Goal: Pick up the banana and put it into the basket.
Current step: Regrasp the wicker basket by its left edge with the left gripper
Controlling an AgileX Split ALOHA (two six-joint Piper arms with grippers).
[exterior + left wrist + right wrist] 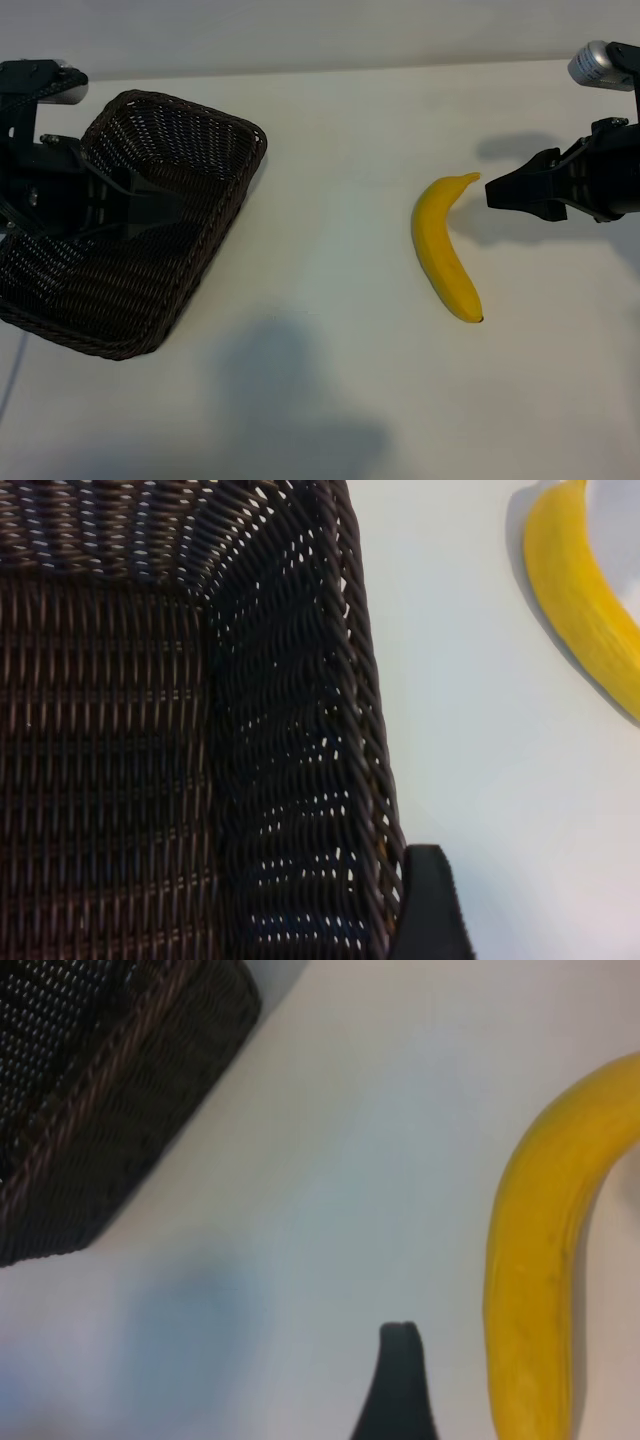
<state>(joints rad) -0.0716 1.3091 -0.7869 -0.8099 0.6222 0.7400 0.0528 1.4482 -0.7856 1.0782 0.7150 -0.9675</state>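
The yellow banana lies on the white table right of centre, its stem end pointing to the far right. My right gripper hovers open just right of that stem end, with nothing between its fingers. In the right wrist view one dark finger shows beside the banana. The dark-brown wicker basket stands at the left and holds no object. My left gripper reaches over its inside, open. In the left wrist view one finger sits just outside the basket's braided rim, and the banana lies farther off.
Bare white table stretches between basket and banana. A soft shadow falls on the near middle of the table. The table's far edge runs along the back. The basket's corner shows in the right wrist view.
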